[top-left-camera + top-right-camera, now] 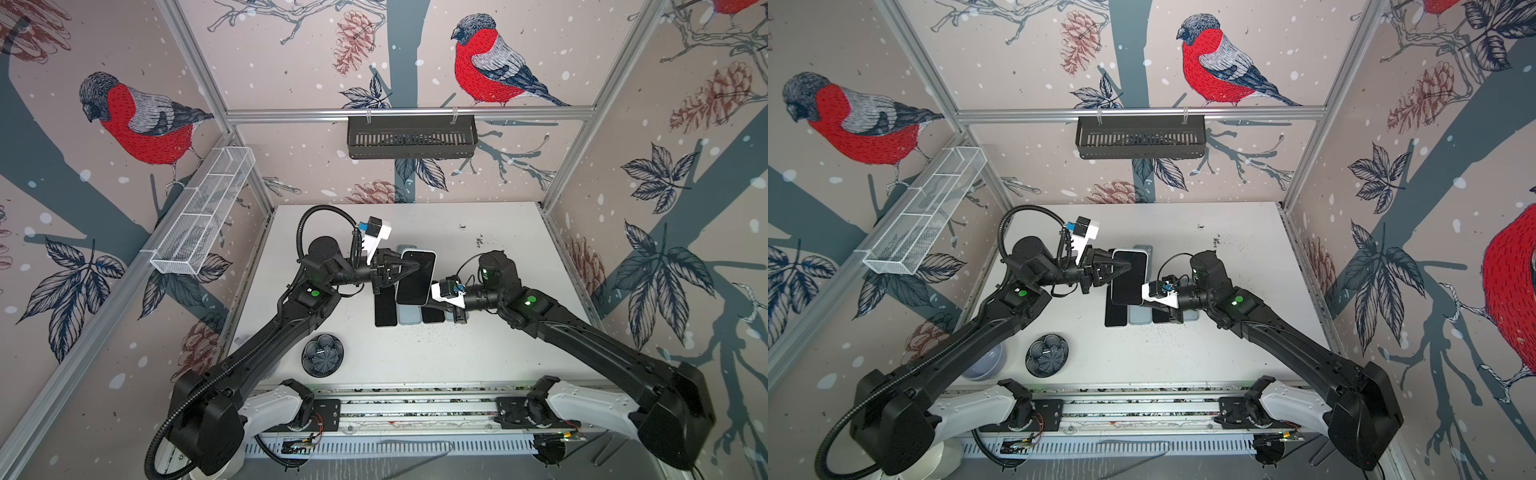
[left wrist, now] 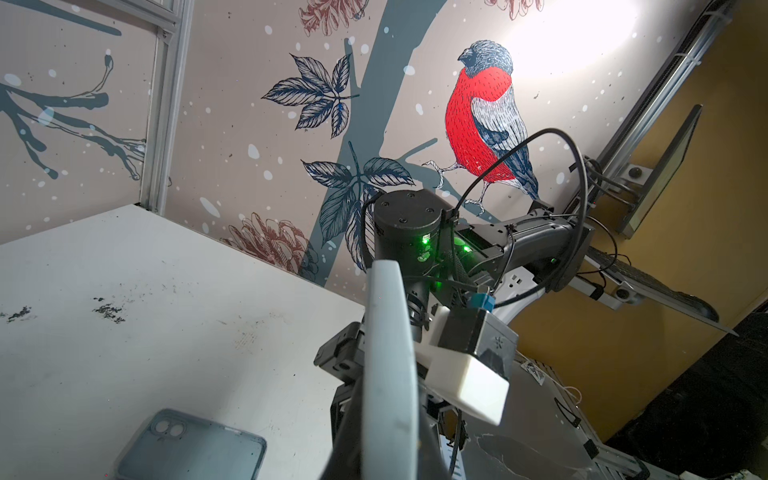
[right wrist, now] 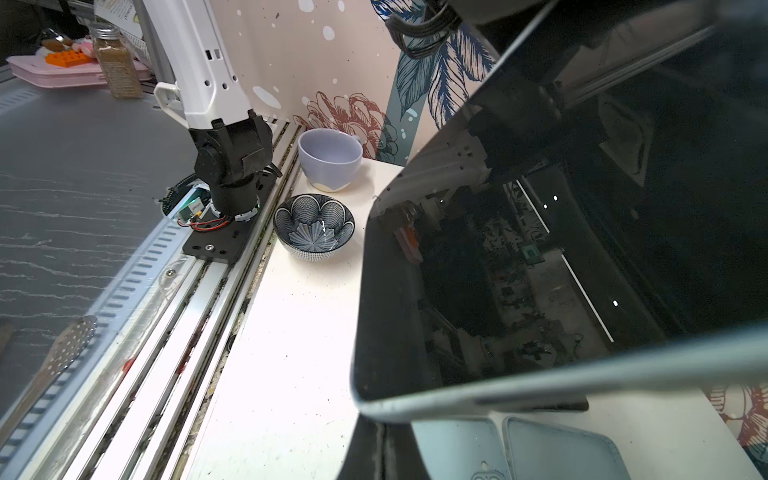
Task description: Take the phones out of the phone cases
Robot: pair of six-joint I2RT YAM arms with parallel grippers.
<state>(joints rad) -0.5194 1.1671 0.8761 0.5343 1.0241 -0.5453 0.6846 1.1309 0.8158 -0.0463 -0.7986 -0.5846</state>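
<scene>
The phone (image 1: 415,277) has a black screen and sits in a pale grey-blue phone case (image 3: 540,380). It is held above the table in both top views. My left gripper (image 1: 410,268) is shut on its left long side; in the left wrist view the phone (image 2: 388,353) stands edge-on between the dark fingers (image 2: 345,449). My right gripper (image 1: 432,296) is at the phone's near right corner. In the right wrist view its fingers (image 3: 374,453) are pressed together just under the case's rim, and their tips are hidden behind it.
Several phones and empty cases (image 1: 409,316) lie in a row on the table under the held phone. Another grey case (image 2: 191,449) lies further back. A patterned bowl (image 1: 323,355) and a lavender cup (image 3: 330,158) stand front left. A black basket (image 1: 411,137) and a white mesh basket (image 1: 203,208) hang on the walls.
</scene>
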